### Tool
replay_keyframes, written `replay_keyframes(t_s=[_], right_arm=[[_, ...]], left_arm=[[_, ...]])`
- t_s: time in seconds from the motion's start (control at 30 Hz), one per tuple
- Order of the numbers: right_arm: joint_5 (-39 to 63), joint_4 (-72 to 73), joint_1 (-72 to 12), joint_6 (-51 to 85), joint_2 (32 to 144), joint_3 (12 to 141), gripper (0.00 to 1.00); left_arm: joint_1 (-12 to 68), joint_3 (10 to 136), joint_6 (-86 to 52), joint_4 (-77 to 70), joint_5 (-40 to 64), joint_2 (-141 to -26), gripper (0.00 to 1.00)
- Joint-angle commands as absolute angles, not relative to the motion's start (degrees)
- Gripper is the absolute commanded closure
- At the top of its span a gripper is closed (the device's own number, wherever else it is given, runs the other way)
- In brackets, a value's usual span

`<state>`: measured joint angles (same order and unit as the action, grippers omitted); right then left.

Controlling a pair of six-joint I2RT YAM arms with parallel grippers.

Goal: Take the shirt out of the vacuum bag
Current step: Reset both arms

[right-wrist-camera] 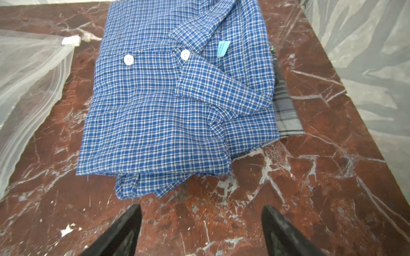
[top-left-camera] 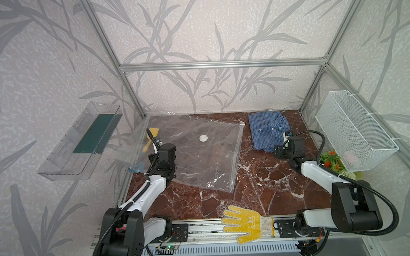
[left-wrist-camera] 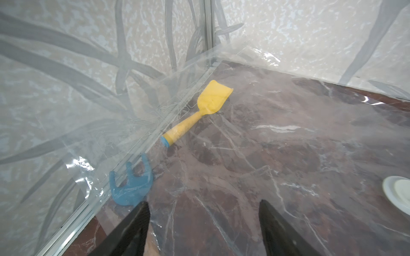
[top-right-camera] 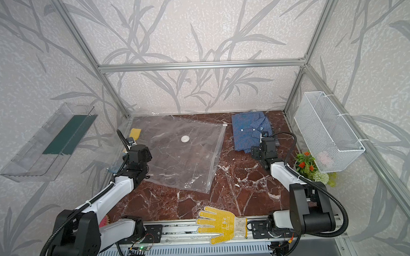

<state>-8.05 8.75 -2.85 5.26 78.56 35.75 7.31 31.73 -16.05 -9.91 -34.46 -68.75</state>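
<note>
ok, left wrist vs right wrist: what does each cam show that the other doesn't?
Left wrist only: yellow plastic toy shovel, blue plastic toy rake, the bag's round white valve.
Right wrist only: folded blue checked shirt lying outside the bag, grey striped cloth peeking from under it, small white zip slider.
Both: clear crinkly plastic vacuum bag, red-brown marble tabletop, and an open, empty gripper: left gripper, right gripper.

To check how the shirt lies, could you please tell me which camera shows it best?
The right wrist view: the shirt fills the frame, buttons and collar clear. Both top views show it small and far off. The left wrist view misses it.
</note>
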Motion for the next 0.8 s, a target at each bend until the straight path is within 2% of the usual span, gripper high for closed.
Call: replay_keyframes(t_s=[0.0, 0.2, 0.37, 0.5, 0.6, 0.67, 0.77], right_arm=[[-10.73, 20.62, -3.19, 3.96, 80.67, 33.32, 0.15], [-7.86, 30.27, -3.17, 1.49, 83.67, 29.88, 0.14], [-1.94, 37.24, -3.71, -1.79, 84.42, 26.46, 0.13], [1.47, 42.01, -3.69, -3.34, 86.81, 24.46, 0.13], [2.02, 44.21, -3.71, -3.56, 87.01, 24.26, 0.13], [2.10, 44.69, -3.78, -3.63, 87.14, 24.07, 0.13], [2.15, 44.91, -3.74, -3.65, 87.11, 23.91, 0.12]], left_arm=[[6.68, 28.93, -15.38, -19.68, -38.35, -70.76, 0.23], [6.31, 23.84, -11.49, -31.70, -35.76, -76.13, 0.23], [5.20, 24.27, -8.09, -33.36, -30.50, -77.10, 0.22], [3.94, 23.88, -6.22, -35.62, -26.56, -77.64, 0.12], [3.22, 21.28, -4.41, -45.53, -24.04, -81.59, 0.01], [3.21, 22.48, -3.23, -48.02, -21.79, -86.74, 0.01], [0.64, 23.07, -4.94, -46.57, -17.29, -87.17, 0.01]])
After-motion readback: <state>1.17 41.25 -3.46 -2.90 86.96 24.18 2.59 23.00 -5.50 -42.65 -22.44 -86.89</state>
